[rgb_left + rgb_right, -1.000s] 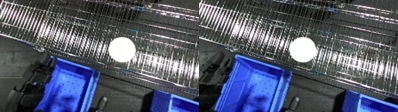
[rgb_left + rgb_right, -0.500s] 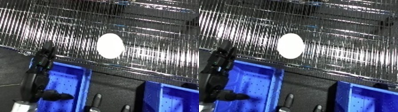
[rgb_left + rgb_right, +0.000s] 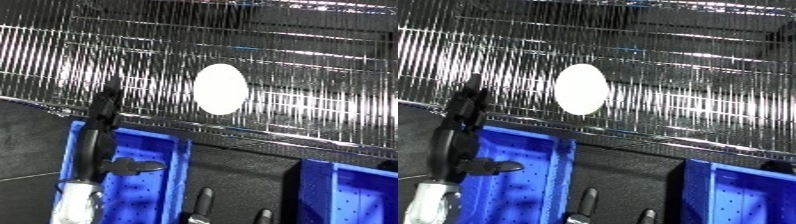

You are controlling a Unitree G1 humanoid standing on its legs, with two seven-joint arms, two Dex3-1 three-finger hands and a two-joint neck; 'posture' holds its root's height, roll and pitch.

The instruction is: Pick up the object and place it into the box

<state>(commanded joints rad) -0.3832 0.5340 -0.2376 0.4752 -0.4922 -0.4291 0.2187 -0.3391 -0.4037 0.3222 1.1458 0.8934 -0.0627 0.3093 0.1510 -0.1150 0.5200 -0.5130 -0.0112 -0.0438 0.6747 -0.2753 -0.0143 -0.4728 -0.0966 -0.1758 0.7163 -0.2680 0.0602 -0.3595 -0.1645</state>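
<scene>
Left eye view: the white egg (image 3: pixel 220 89) lies on the wire rack (image 3: pixel 311 110), just up-right of the left hand (image 3: pixel 99 131), whose fingers are straight and holding nothing. A sloppy reach could roll it.

Right eye view: the left blue bin (image 3: pixel 522 175) sits below the egg; right hand (image 3: pixel 586 200) fingertips only, can't tell its state.

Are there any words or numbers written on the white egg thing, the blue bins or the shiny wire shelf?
None: no word, number or sign can be read anywhere.
White oval object: plain, nothing on it.
Left blue bin and right blue bin: only rows of small holes, no label.
Wire shelf: bare metal wires.
</scene>
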